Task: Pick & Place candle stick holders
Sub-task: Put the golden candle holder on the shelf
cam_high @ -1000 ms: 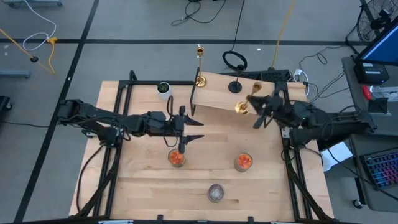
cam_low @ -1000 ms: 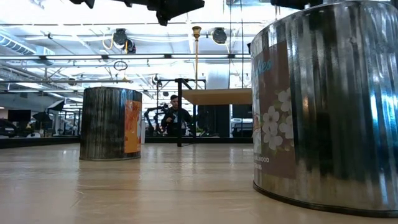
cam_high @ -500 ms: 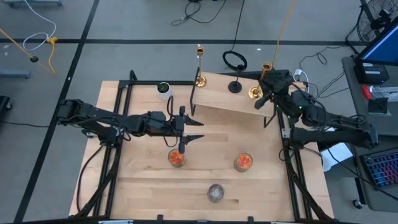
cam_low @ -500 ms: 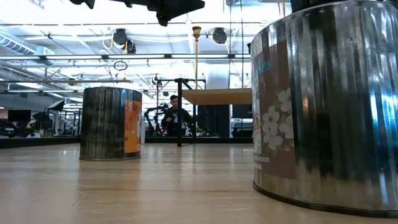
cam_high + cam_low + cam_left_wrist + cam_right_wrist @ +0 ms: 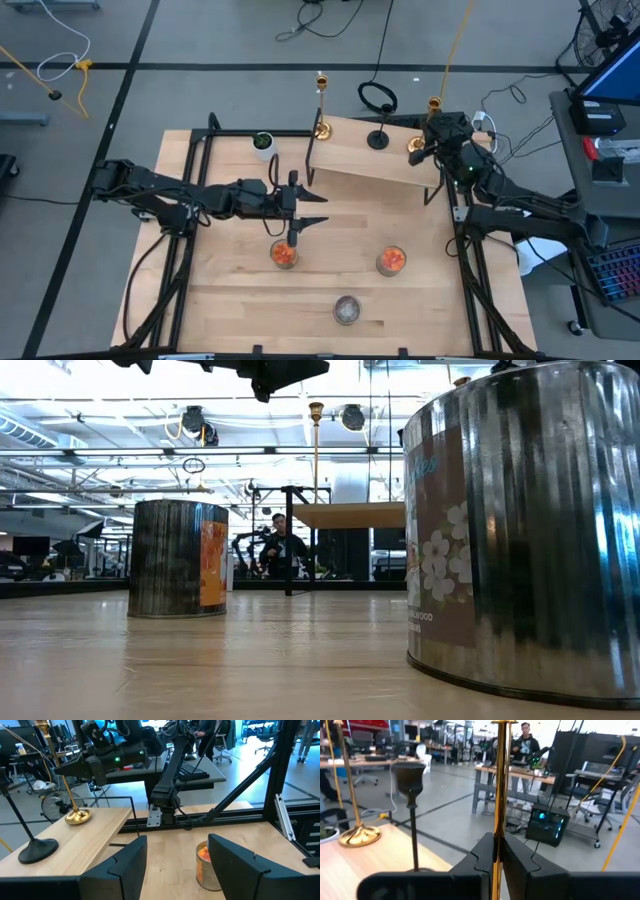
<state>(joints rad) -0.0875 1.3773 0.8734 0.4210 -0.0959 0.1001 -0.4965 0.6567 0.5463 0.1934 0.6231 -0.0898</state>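
Observation:
My right gripper [image 5: 427,150] is shut on a slim gold holder [image 5: 424,128] at the right end of the raised wooden shelf [image 5: 360,160]. A second gold holder [image 5: 321,128] and a small black holder [image 5: 378,140] stand on their bases on the shelf. My left gripper [image 5: 305,207] is open and empty above an orange-red jar [image 5: 284,254]. Another orange-red jar [image 5: 391,261] and a clear-grey jar [image 5: 347,311] stand on the table. My right gripper pinches the gold holder's thin stem [image 5: 498,827] between its two fingers, about halfway up. The fingers come roughly level from the table's right side and lie across the stem. The holder stands nearly upright, its round base [image 5: 77,816] on or just above the shelf.
A white cup with green inside [image 5: 263,142] stands at the table's far left beside the shelf. Black frame rails [image 5: 190,180] run along the table's sides. Bare tabletop [image 5: 230,300] lies at the near left. A person [image 5: 525,740] stands in the room beyond.
My right gripper has carried the gold holder from over the shelf's near edge toward the table's far right corner and turned it from tipped over to nearly upright, base down at the shelf's right end. The gripper has stayed shut on the stem.

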